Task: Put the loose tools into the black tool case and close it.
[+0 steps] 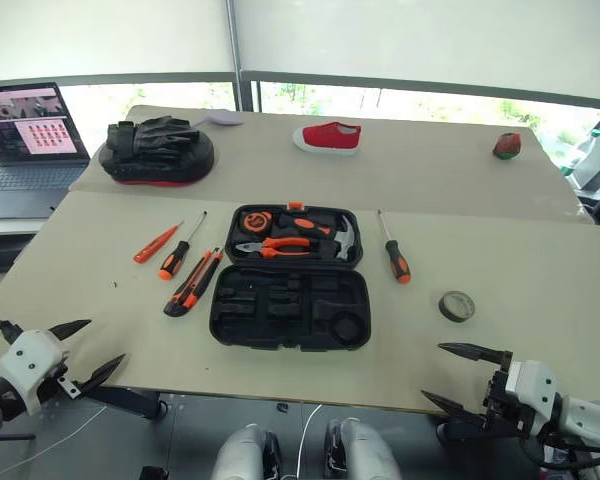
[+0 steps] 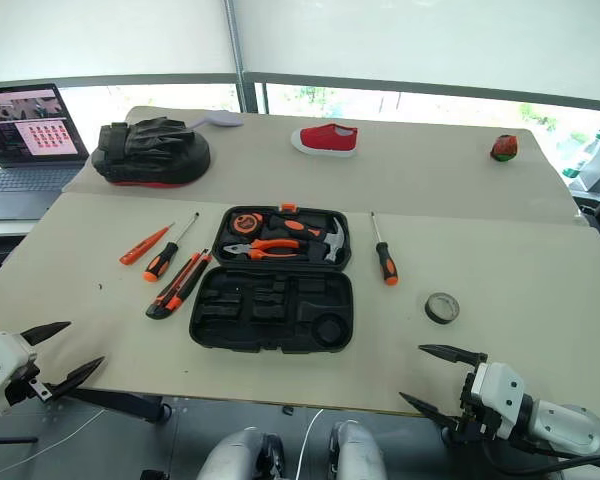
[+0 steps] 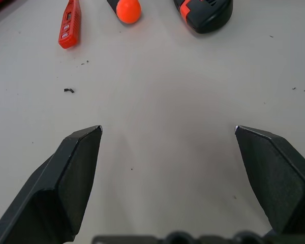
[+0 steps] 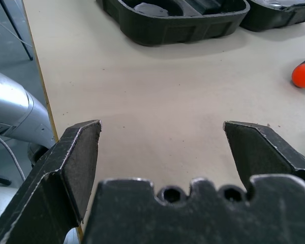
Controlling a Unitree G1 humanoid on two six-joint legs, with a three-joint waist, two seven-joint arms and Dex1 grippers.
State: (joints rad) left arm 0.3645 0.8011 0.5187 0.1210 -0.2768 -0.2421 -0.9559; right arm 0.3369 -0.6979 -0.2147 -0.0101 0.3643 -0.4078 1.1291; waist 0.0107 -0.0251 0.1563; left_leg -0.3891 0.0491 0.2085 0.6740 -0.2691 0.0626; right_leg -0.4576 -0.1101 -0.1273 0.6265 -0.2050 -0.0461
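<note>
Left jaws [image 1: 80, 348]: down at the near left edge of the surface [image 1: 500, 270], spread wide with nothing between them; the left wrist view shows both black fingers [image 3: 76, 173] well apart over bare tabletop.
Right jaws [image 1: 458, 375]: same story at the near right edge, gaping wide and holding nothing, hovering just off the surface's front rim.
Black tool case [image 1: 290, 305]: lying open and flat in the middle of the surface, near half showing empty moulded recesses, far half still carrying orange-handled pliers [image 1: 275, 246], a hammer [image 1: 338, 238] and a tape measure [image 1: 255, 219].
Utility knife [image 1: 192, 283]: orange and black, just left of the case's near half, lying at a slant.
Left screwdriver [image 1: 180, 250]: orange-black handle, beside the knife on its far-left side, shaft pointing away from the robot.
Slim orange screwdriver [image 1: 156, 243]: farthest left of the loose tools, close to the other screwdriver but apart from it.
Right screwdriver [image 1: 394, 256]: orange-black handle, alone on the case's right side, just beside the lid half.
Tape roll [image 1: 457, 306]: small and dark, flat on the surface, right of the case and nearer the right jaws than anything else.
Black mitt [image 1: 158, 150]: red-edged, far left on the rear surface.
Red shoe [image 1: 328, 137]: far centre, sole down.
Laptop [image 1: 20, 140]: open at the far left, screen lit.
</note>
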